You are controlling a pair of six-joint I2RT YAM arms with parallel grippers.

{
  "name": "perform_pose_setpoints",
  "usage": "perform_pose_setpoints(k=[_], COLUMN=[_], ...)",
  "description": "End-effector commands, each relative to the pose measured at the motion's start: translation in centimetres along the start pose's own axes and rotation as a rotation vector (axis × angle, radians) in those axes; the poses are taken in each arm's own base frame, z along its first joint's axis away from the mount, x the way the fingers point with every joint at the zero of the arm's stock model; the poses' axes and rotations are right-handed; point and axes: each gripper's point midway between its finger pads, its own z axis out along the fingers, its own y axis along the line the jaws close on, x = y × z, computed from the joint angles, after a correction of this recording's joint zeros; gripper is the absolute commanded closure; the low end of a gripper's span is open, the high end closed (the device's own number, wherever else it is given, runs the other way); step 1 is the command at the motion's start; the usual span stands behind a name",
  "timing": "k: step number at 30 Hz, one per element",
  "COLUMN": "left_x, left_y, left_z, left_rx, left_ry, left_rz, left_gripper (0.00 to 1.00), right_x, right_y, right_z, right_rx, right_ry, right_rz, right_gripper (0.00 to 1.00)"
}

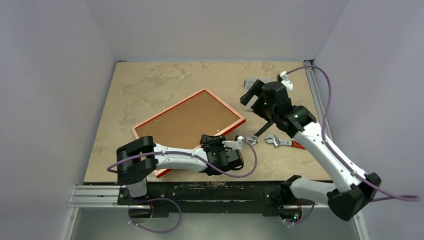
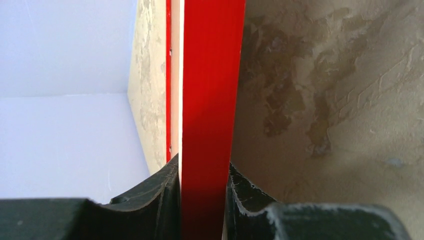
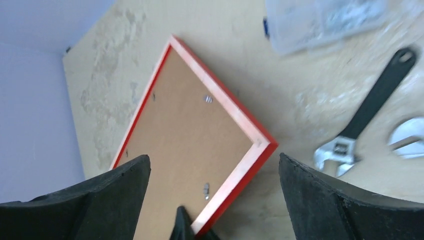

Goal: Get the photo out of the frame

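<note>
Where the mottled beige worktop (image 1: 145,90) starts at my bases, my left end effector (image 2: 202,200) is clenched on the near rail of the frame (image 1: 225,105). It is face down but tilted, that rail raised, with the photo (image 1: 187,117) seated inside, brown back up. Just right of it lie a black-handled wrench (image 1: 257,135) and a red-handled wrench (image 1: 282,143). Farther off, my right end effector (image 3: 215,200) hangs spread wide and empty near a clear box (image 3: 320,20). Pale walls (image 1: 55,75) close three sides.
</note>
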Motion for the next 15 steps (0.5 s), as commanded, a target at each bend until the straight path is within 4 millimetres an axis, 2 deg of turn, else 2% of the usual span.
perform_pose_setpoints(k=[1, 3, 7, 10, 15], left_x=[-4.1, -4.4, -5.2, -5.6, -6.0], left_y=[4.4, 5.3, 7.1, 8.6, 11.4], left_z=[-2.7, -3.5, -5.1, -5.9, -6.6], left_rx=[0.043, 0.086, 0.188, 0.265, 0.395], left_ry=[-0.099, -0.103, -0.116, -0.112, -0.090], left_rz=[-0.262, -0.264, -0.286, -0.314, -0.350], left_gripper=[1.00, 1.00, 1.00, 1.00, 1.00], right_x=[-5.7, -6.3, -6.1, -4.9, -2.2], right_y=[-4.1, -6.2, -10.6, -12.5, -14.0], right_z=[-6.5, -8.2, -10.3, -10.1, -8.3], right_rx=[0.120, 0.162, 0.243, 0.257, 0.263], right_ry=[-0.223, -0.271, -0.334, -0.323, -0.240], right_rz=[-0.226, -0.251, -0.261, -0.265, -0.283], right_gripper=[0.02, 0.02, 0.02, 0.02, 0.02])
